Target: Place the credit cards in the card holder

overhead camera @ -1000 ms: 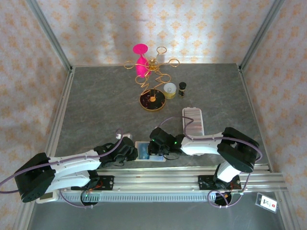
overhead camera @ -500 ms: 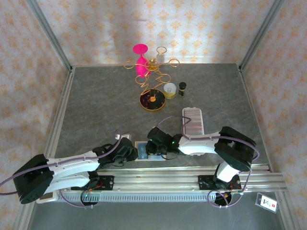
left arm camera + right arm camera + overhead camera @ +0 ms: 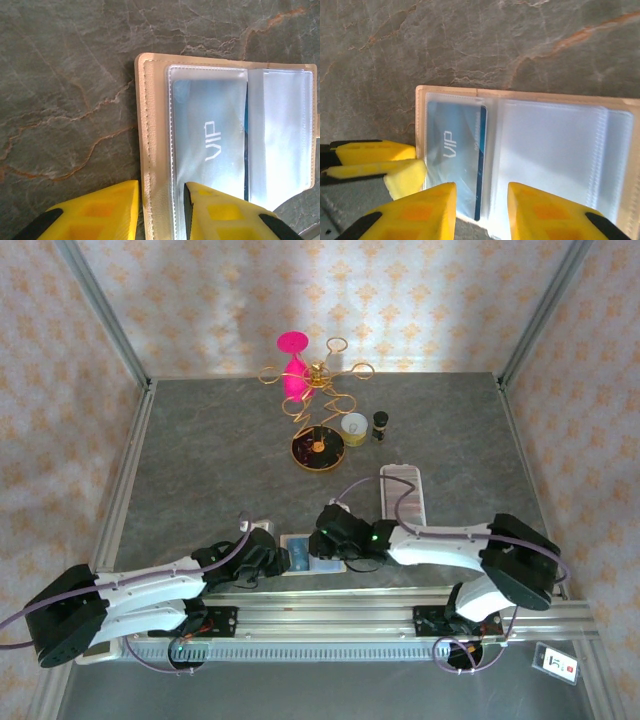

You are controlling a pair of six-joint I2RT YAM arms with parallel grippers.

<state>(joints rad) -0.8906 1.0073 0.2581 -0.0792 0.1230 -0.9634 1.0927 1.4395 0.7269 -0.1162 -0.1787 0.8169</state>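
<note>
Right gripper (image 3: 480,194) has risen a little over the holder (image 3: 545,97), jaws wide, empty; a card (image 3: 455,160) sits sleeved, insertion seemingly done. Left gripper (image 3: 161,192) straddles holder's edge, grip unclear.

The cream-beige card holder (image 3: 149,125) lies open and flat near the front of the grey table (image 3: 200,460), clear plastic sleeves facing up. One blue credit card (image 3: 210,145) marked "VIP" sits inside a sleeve.
</note>
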